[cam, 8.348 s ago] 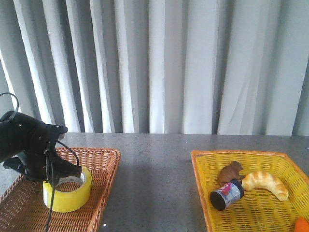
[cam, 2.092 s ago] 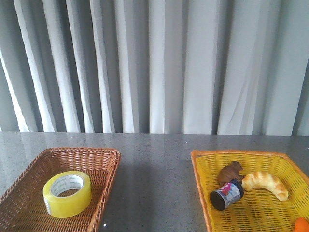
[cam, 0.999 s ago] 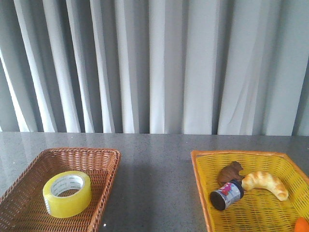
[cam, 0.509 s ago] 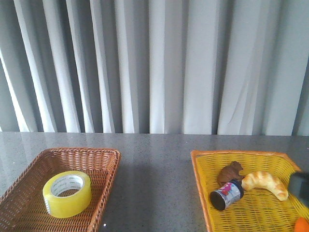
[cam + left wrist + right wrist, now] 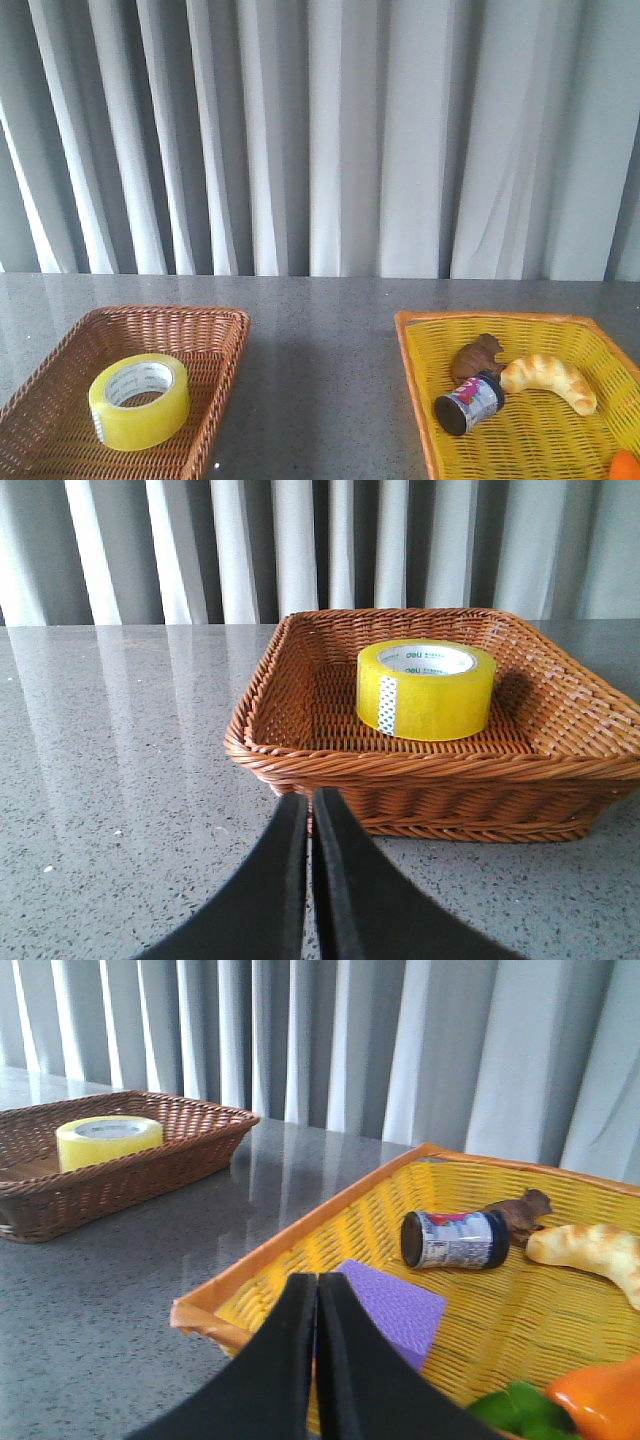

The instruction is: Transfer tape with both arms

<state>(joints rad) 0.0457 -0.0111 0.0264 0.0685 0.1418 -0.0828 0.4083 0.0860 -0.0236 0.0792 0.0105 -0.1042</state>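
Note:
The tape [image 5: 139, 401], a wide yellow roll with a white printed core, lies flat in the brown wicker basket [image 5: 60, 428] at the front left. The same tape [image 5: 426, 689] shows in the left wrist view and, far off, the tape [image 5: 109, 1140] in the right wrist view. My left gripper [image 5: 309, 802] is shut and empty, low over the grey table just outside the brown basket [image 5: 420, 770]. My right gripper [image 5: 317, 1285] is shut and empty at the near corner of the yellow basket [image 5: 300, 1230]. Neither arm appears in the front view.
The yellow basket [image 5: 420, 380] at the front right holds a small dark jar [image 5: 469, 402], a croissant [image 5: 549, 379], a brown figure [image 5: 477, 356] and an orange fruit [image 5: 625, 466]. A purple block [image 5: 395, 1312] and green leaves [image 5: 510, 1410] lie in it too. Curtains hang behind the table.
My left arm, which stood over the tape 8 s ago, is out of the front view. A dark shape at the right edge half a second ago is gone. The tape has not moved.

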